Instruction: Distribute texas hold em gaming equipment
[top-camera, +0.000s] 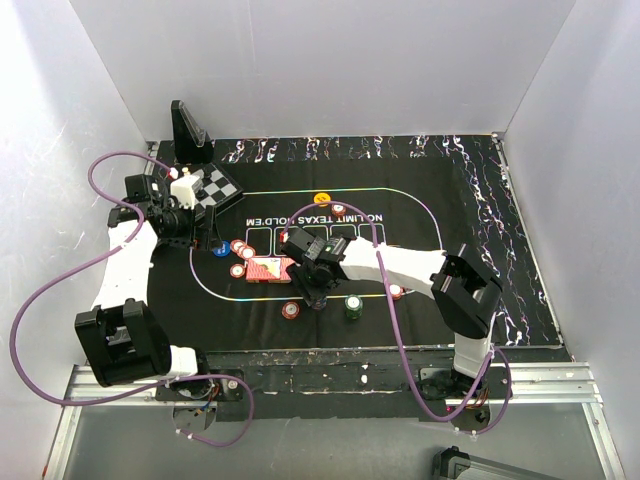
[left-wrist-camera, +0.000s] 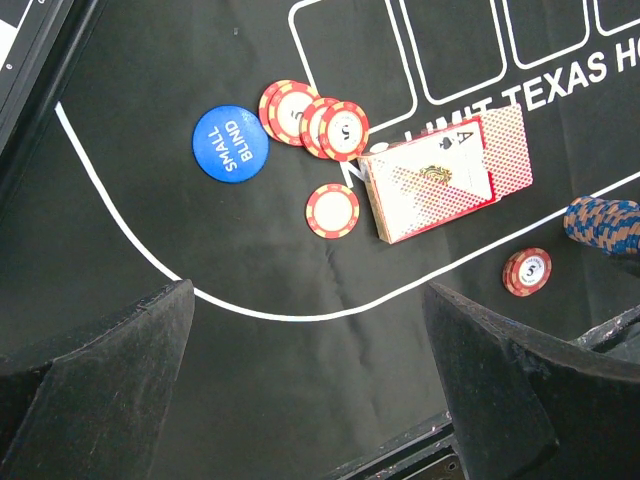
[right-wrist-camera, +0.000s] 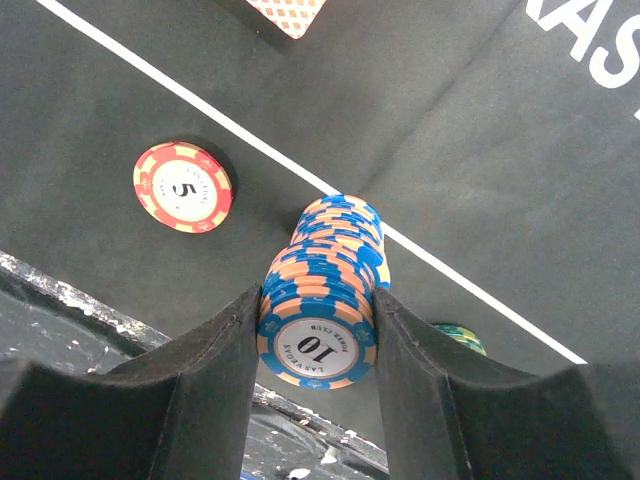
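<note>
Texas hold em gaming equipment is spread over the black felt mat (top-camera: 450, 200), mostly left of centre inside the white oval. A small chessboard (top-camera: 215, 187) sits at the far left corner. The left gripper (left-wrist-camera: 308, 290) hangs at the oval's left end, jaws spread wide and holding nothing. The right gripper (right-wrist-camera: 318, 300) has its jaws clasped on both sides of a tall blue-and-orange chip stack (right-wrist-camera: 335, 235) standing on the oval's near line. The playing cards (left-wrist-camera: 440, 185) lie left of centre, an ace face up on top. A green chip stack (top-camera: 353, 305) stands just right of the held stack and a short red chip (right-wrist-camera: 183, 186) stack stands to its left. Overlapping red chips (left-wrist-camera: 310, 118) and a blue small blind button (left-wrist-camera: 230, 143) lie left of the cards, and an orange button (top-camera: 322, 198) lies on the far line.
</note>
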